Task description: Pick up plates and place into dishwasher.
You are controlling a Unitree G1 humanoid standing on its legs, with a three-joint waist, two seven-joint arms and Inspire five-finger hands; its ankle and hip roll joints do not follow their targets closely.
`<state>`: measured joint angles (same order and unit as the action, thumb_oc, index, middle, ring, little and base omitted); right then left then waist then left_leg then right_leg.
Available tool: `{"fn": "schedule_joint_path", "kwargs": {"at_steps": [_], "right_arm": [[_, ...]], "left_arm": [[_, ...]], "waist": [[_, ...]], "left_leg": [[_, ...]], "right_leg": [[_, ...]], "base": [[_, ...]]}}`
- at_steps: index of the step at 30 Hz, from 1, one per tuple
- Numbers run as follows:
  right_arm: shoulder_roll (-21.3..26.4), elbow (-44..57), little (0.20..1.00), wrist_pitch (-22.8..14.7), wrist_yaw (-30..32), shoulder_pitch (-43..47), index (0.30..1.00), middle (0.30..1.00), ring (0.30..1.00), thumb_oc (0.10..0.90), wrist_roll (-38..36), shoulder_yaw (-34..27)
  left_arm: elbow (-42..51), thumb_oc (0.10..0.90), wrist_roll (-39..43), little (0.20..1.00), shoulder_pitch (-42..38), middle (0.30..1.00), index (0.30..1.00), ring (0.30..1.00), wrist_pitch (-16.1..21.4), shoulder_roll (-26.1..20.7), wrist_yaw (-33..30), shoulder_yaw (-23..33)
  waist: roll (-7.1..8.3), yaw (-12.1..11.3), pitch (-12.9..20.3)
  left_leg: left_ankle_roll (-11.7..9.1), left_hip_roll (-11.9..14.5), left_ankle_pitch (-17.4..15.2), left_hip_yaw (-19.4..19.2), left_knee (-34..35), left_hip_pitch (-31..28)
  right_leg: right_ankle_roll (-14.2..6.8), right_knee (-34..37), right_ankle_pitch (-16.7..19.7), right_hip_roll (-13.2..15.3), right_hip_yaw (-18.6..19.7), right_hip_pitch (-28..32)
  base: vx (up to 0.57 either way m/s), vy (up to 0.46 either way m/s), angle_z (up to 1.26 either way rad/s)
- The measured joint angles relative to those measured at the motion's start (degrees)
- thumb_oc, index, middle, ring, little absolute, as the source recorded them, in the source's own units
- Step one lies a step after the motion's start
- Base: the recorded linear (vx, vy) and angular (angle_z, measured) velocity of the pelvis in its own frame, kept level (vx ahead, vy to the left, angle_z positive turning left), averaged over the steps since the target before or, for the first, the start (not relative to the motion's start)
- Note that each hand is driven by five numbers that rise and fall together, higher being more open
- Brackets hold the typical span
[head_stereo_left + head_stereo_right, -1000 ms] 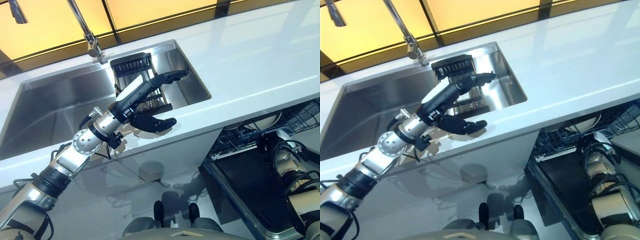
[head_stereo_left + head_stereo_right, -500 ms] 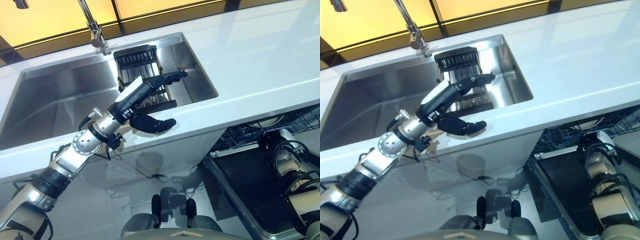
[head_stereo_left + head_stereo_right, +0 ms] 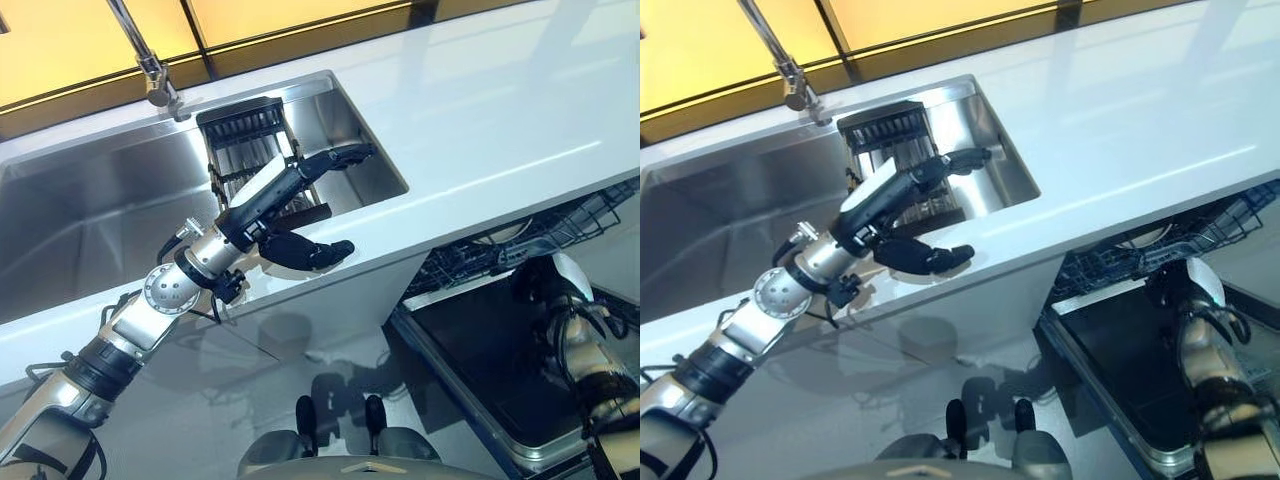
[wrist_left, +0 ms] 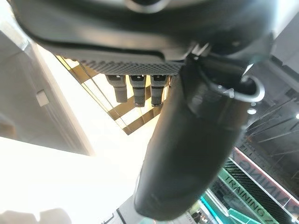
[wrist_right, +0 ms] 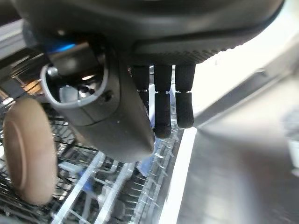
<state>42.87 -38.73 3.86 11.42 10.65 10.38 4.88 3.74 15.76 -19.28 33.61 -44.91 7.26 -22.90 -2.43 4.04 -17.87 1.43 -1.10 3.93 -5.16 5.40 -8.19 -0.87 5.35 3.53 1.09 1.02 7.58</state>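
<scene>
The left hand [image 3: 290, 215] reaches over the sink [image 3: 90, 215] beside the black dish rack [image 3: 255, 150], its fingers straight and spread, holding nothing. The right hand [image 5: 159, 100], fingers relaxed and empty, hangs by the dishwasher [image 3: 560, 225] under the counter [image 3: 480, 110], where a beige plate [image 5: 28, 149] stands upright in the wire rack

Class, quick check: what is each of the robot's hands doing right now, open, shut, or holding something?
Left hand: open, fingers straight, reaching over the sink, holding nothing.
Right hand: open, fingers relaxed, holding nothing, above the dishwasher rack.
</scene>
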Motion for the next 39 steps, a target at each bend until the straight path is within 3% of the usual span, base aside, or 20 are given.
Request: {"fn": "schedule_joint_path", "kwargs": {"at_steps": [4, 5, 6, 10, 15, 20, 24, 27, 28, 31, 32, 33, 35, 36, 39], "right_arm": [[-0.2, 5.2, 0.2, 0.3, 0.1, -7.4, 0.3, 0.3, 0.3, 0.1, 0.4, -4.4], [-0.4, 6.1, 0.708, 0.3, 0.2, -9.1, 0.735, 0.735, 0.735, 0.608, 0.4, -5.8], [-0.6, 7.4, 0.9, 0.4, 0.5, -10.8, 0.9, 0.9, 0.9, 0.8, 0.4, -7.6], [-2.6, 11.2, 0.9, 1.2, 2.3, -15.7, 0.9, 0.9, 0.9, 0.8, 0.3, -12.1], [-10.7, 12.0, 0.9, 1.5, 6.7, -20.2, 0.9, 0.9, 0.9, 0.8, -5.8, -17.3], [-15.9, 8.5, 0.9, -2.6, 16.8, -21.9, 0.9, 0.9, 0.9, 0.8, -10.5, -17.4], [-18.8, 2.1, 0.9, -9.0, 18.0, -21.9, 0.9, 0.9, 0.9, 0.8, -24.0, -18.1], [-18.8, 2.1, 0.9, -9.0, 18.0, -21.9, 0.9, 0.9, 0.9, 0.8, -24.0, -18.1], [-20.1, -0.2, 0.9, -11.4, 16.4, -21.8, 0.9, 0.9, 0.9, 0.8, -29.6, -18.1], [-20.5, -3.1, 0.9, -13.2, 14.5, -21.8, 0.9, 0.9, 0.9, 0.8, -32.9, -18.1], [-21.3, -9.0, 0.9, -17.1, 10.3, -20.1, 0.9, 0.9, 0.9, 0.8, -37.1, -20.0], [-22.0, -13.6, 0.9, -18.2, 7.1, -18.4, 0.9, 0.9, 0.9, 0.8, -41.7, -21.9], [-22.1, -19.8, 0.9, -19.6, 0.0, -18.4, 0.9, 0.9, 0.9, 0.8, -50.3, -23.0], [-22.1, -19.8, 0.9, -19.6, 0.0, -18.4, 0.9, 0.9, 0.9, 0.8, -50.3, -23.0], [-22.0, -25.3, 0.9, -20.6, -10.5, -19.4, 0.9, 0.9, 0.9, 0.8, -60.5, -25.1]], "left_arm": [[0.0, 0.8, 0.0, 0.9, 0.5, 0.9, 0.9, 0.9, 0.4, 0.4, 0.7, 2.4], [0.1, 0.8, 0.0, 0.9, 0.7, 0.9, 0.9, 0.9, 0.4, 0.4, 0.8, 3.0], [0.1, 0.8, 0.0, 0.9, 0.9, 0.9, 0.9, 0.9, 0.4, 0.5, 0.9, 3.4], [0.2, 0.8, -0.1, 0.9, 1.9, 0.9, 0.9, 0.9, 0.4, 0.6, 0.9, 4.7], [0.2, 0.8, -0.2, 0.9, 2.1, 0.9, 0.9, 0.9, 0.3, 1.5, 0.9, 4.8], [0.1, 0.8, -0.2, 0.9, 2.5, 0.9, 0.9, 0.9, 0.3, 1.6, 0.9, 4.7], [0.1, 0.8, -0.1, 0.9, 2.5, 0.9, 0.9, 0.9, 0.2, 1.7, 1.4, 4.6], [0.1, 0.8, -0.1, 0.9, 2.5, 0.9, 0.9, 0.9, 0.2, 1.7, 1.4, 4.6], [0.1, 0.8, -0.1, 0.9, 2.5, 0.9, 0.9, 0.9, 0.1, 1.8, 2.1, 4.5], [0.0, 0.8, 0.0, 0.9, 2.4, 0.9, 0.9, 0.9, 0.0, 2.3, 2.2, 4.5], [-0.2, 0.8, 0.7, 0.9, 2.3, 0.9, 0.9, 0.9, -0.7, 2.4, 2.7, 4.2], [-0.4, 0.8, 1.4, 0.9, 2.3, 0.9, 0.9, 0.9, -1.7, 2.4, 3.4, 4.1], [-0.8, 0.8, 3.1, 0.9, 2.4, 0.9, 0.9, 0.9, -3.1, 2.4, 4.5, 3.5], [-0.8, 0.8, 3.1, 0.9, 2.4, 0.9, 0.9, 0.9, -3.1, 2.4, 4.5, 3.5], [-0.7, 0.8, 5.3, 0.9, 2.3, 0.9, 0.9, 0.9, -4.2, 1.3, 6.4, 3.4]], "waist": [[1.73, 2.9, -0.1], [2.06, 3.3, 0.0], [2.29, 3.9, 0.1], [3.41, 6.1, 1.0], [5.27, 8.9, 3.3], [4.36, 10.5, 5.3], [3.18, 11.1, 6.3], [3.18, 11.1, 6.3], [1.71, 11.5, 7.2], [0.45, 11.6, 8.0], [0.55, 11.5, 8.5], [0.47, 11.3, 8.8], [-0.31, 10.5, 9.2], [-0.31, 10.5, 9.2], [-0.54, 9.8, 9.4]], "left_leg": [[0.2, -0.1, -0.4, -1.5, 0.0, -0.5], [0.2, 0.0, -0.6, -2.0, 0.0, -0.7], [0.2, 0.0, -0.8, -2.5, 0.0, -0.9], [0.1, 0.2, -1.4, -4.1, 0.0, -1.5], [-0.2, 0.6, -2.2, -6.5, 0.0, -1.8], [-0.2, 0.7, -2.9, -8.5, 0.0, -2.0], [-0.3, 0.8, -3.0, -8.6, 0.0, -2.0], [-0.3, 0.8, -3.0, -8.6, 0.0, -2.0], [-0.3, 0.8, -3.2, -8.6, 0.0, -1.9], [-0.3, 0.9, -3.1, -8.7, 0.0, -1.5], [-0.4, 1.0, -3.1, -8.7, 0.0, -1.4], [-0.5, 1.0, -3.1, -8.7, 0.0, -1.4], [-0.5, 1.1, -3.1, -8.6, 0.0, -1.0], [-0.5, 1.1, -3.1, -8.6, 0.0, -1.0], [-0.5, 1.0, -3.0, -8.3, 0.0, -0.9]], "right_leg": [[-0.2, 0.0, 0.0, 0.1, 1.5, -0.1], [-0.2, 0.0, 0.0, 0.0, 1.9, -0.1], [-0.2, 0.0, 0.0, 0.0, 2.5, -0.1], [-0.2, 0.0, 0.0, -0.3, 3.9, -0.2], [-0.3, 0.0, 0.1, -0.7, 6.3, -0.8], [-0.3, 0.0, 0.1, -0.9, 8.0, -1.3], [-0.3, 0.0, 0.1, -1.0, 8.0, -1.4], [-0.3, 0.0, 0.1, -1.0, 8.0, -1.4], [-0.5, 0.0, -0.1, -1.0, 8.1, -1.6], [-0.6, 0.1, -0.1, -1.0, 8.1, -2.1], [-0.6, 0.3, -0.1, -1.0, 8.0, -2.1], [-0.6, 0.3, -0.1, -1.2, 8.1, -2.2], [-0.6, 0.3, -0.1, -1.2, 8.0, -2.4], [-0.6, 0.3, -0.1, -1.2, 8.0, -2.4], [-0.5, 0.3, -0.1, -0.8, 7.8, -2.3]], "base": [[-0.02, 0.047, -0.2], [-0.02, 0.044, -0.26], [-0.02, 0.035, -0.24], [-0.02, 0.023, -0.24], [-0.02, 0.007, -0.25], [-0.01, 0.01, -0.19], [0.0, -0.003, -0.02], [0.0, 0.0, 0.0], [0.0, 0.0, 0.0], [0.01, -0.057, 0.0], [0.0, -0.037, -0.01], [0.01, -0.057, 0.0], [0.01, -0.075, 0.01], [0.01, -0.052, 0.02], [-0.01, -0.077, 0.03]]}}
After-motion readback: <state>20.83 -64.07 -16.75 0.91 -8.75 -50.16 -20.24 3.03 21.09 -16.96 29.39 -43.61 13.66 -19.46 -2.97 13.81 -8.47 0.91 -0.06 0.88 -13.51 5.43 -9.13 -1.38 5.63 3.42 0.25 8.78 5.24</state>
